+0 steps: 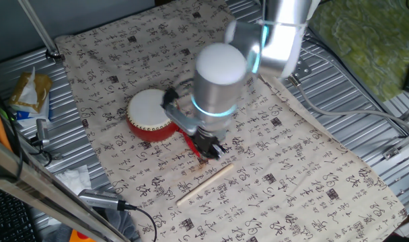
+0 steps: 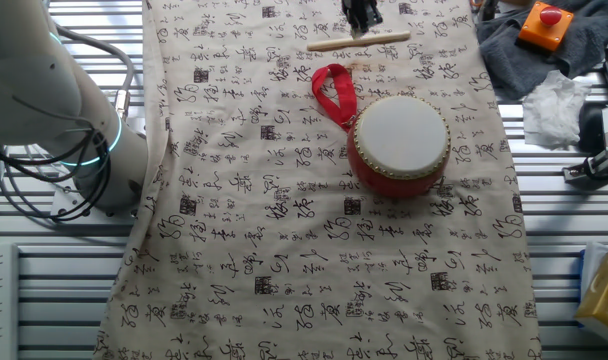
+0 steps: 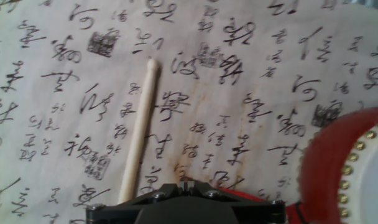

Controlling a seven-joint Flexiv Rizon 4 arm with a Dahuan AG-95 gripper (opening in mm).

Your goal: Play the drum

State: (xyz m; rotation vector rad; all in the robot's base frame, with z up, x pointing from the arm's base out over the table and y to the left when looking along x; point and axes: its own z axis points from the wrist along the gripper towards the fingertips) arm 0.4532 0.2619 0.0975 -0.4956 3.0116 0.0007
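Note:
The drum (image 1: 151,113) (image 2: 399,143) stands upright on the printed cloth, red-bodied with a white skin and gold studs; in the hand view only its edge (image 3: 354,168) shows at the right. Its red ribbon (image 2: 332,92) trails towards the gripper. A thin light wooden stick (image 1: 204,183) (image 2: 359,41) (image 3: 139,137) lies loose on the cloth. My gripper (image 1: 211,149) (image 2: 362,15) (image 3: 186,185) hovers low between stick and drum, shut with nothing between its fingers. The stick lies just left of the fingers in the hand view.
The calligraphy cloth (image 1: 292,168) covers a ribbed metal table. A tissue pack (image 1: 29,91), tissue (image 1: 73,178) and a cable lie off the cloth's left side. An orange box with a red button (image 2: 544,22) and crumpled tissue (image 2: 554,105) sit beyond the drum.

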